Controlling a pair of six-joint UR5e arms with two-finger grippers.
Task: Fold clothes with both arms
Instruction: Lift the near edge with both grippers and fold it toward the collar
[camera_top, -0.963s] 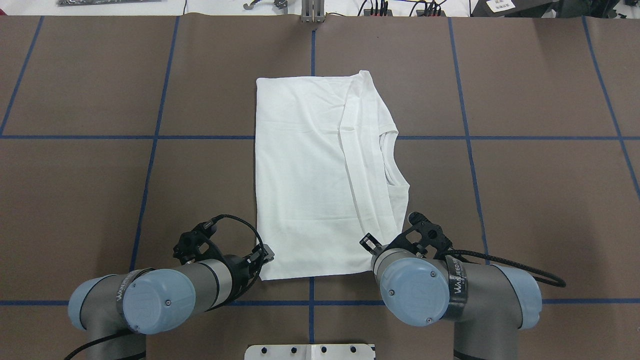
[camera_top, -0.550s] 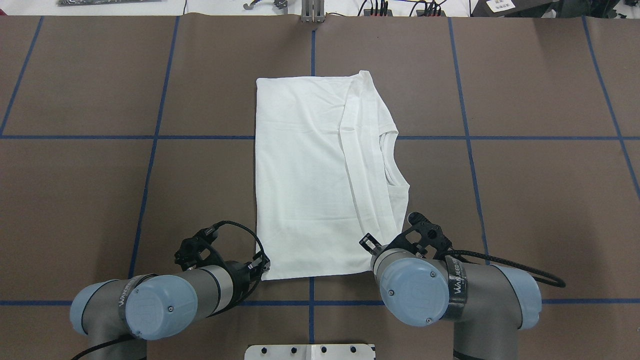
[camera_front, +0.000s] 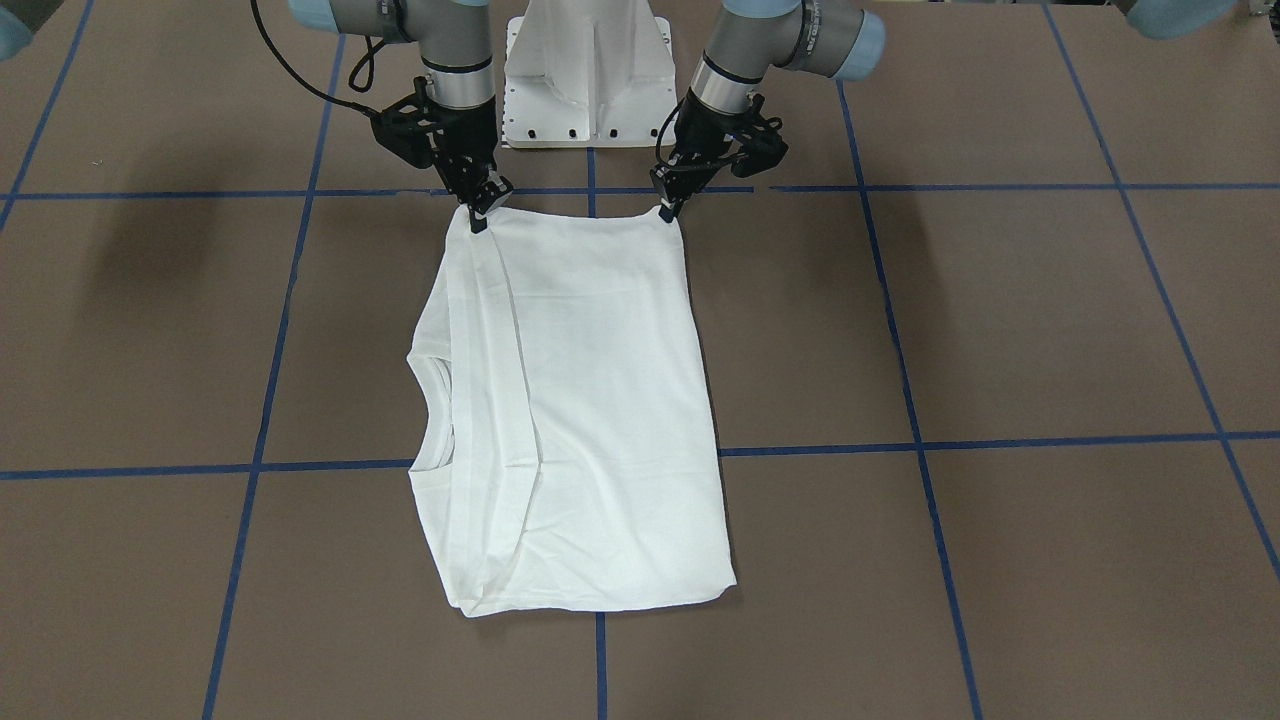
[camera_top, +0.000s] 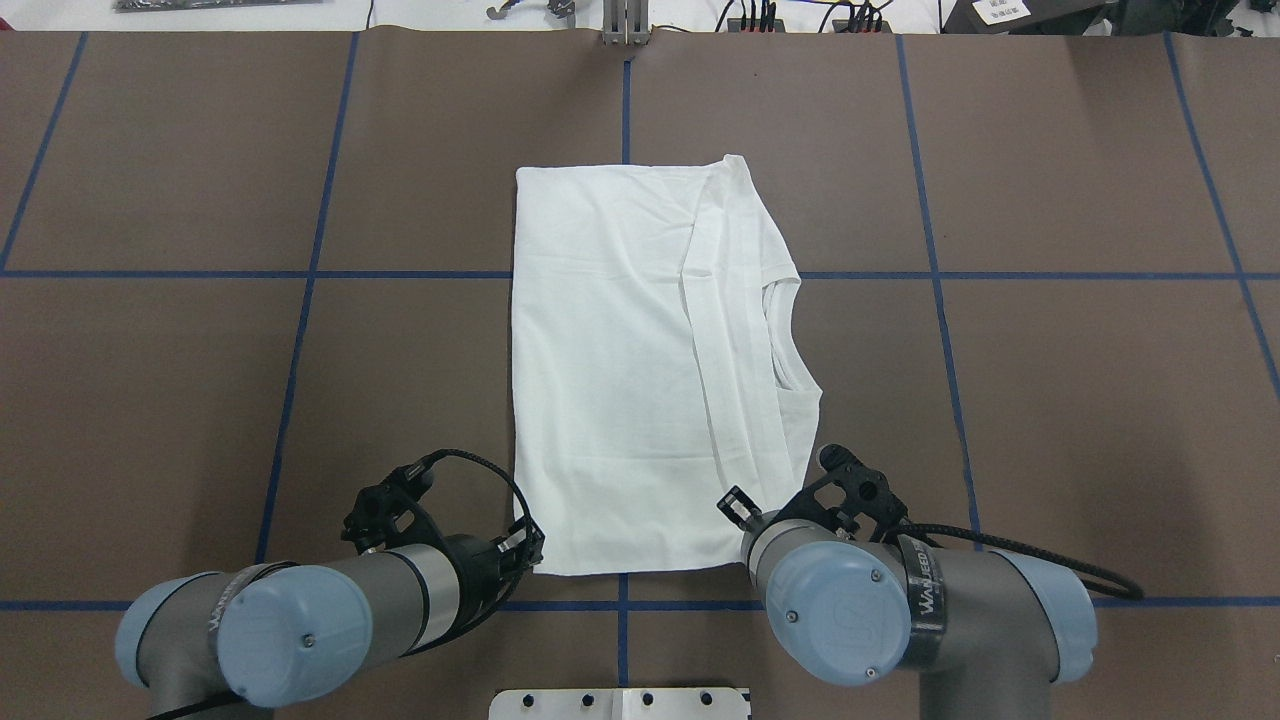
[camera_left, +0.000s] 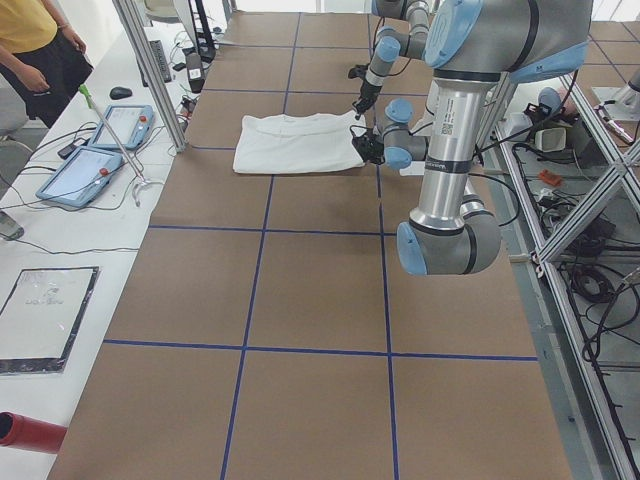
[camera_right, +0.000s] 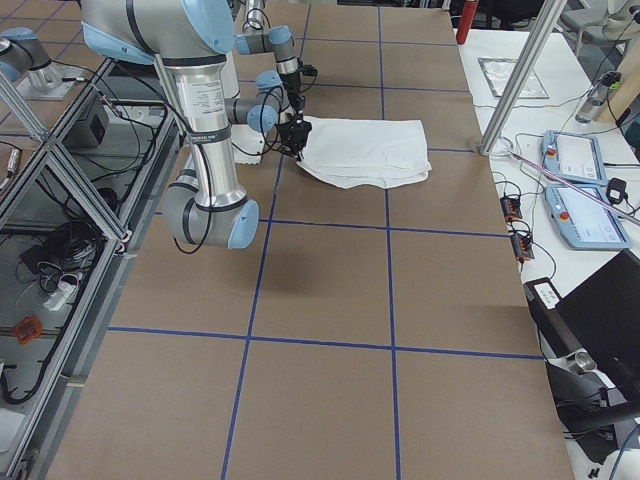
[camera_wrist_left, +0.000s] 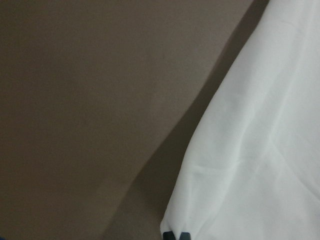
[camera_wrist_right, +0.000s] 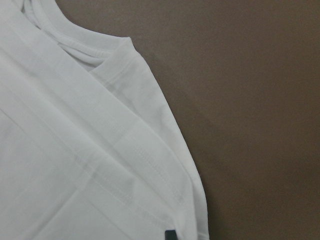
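The white T-shirt (camera_top: 620, 380) lies folded lengthwise on the brown table, with its ribbed collar (camera_top: 785, 340) at the right edge. No printed text shows on the shirt. My left gripper (camera_top: 530, 548) is shut on the shirt's near left corner; in the left wrist view its fingertips (camera_wrist_left: 176, 235) pinch the cloth edge. My right gripper (camera_front: 480, 218) is shut on the near right corner, and is visible beyond the wrist in the overhead view. In the front view the shirt (camera_front: 580, 400) has its near side edge taut between my right gripper and my left gripper (camera_front: 668, 212).
The white pedestal base (camera_front: 590, 90) stands just behind the grippers. Blue tape lines cross the table. Teach pendants (camera_left: 95, 150) lie on the white side bench, where a person (camera_left: 40, 40) stands. Brown table surface surrounds the shirt on all sides.
My left gripper moved in and back to the near left corner and closed on it. Both arms drew back toward the base, and the shirt slid slightly toward the robot.
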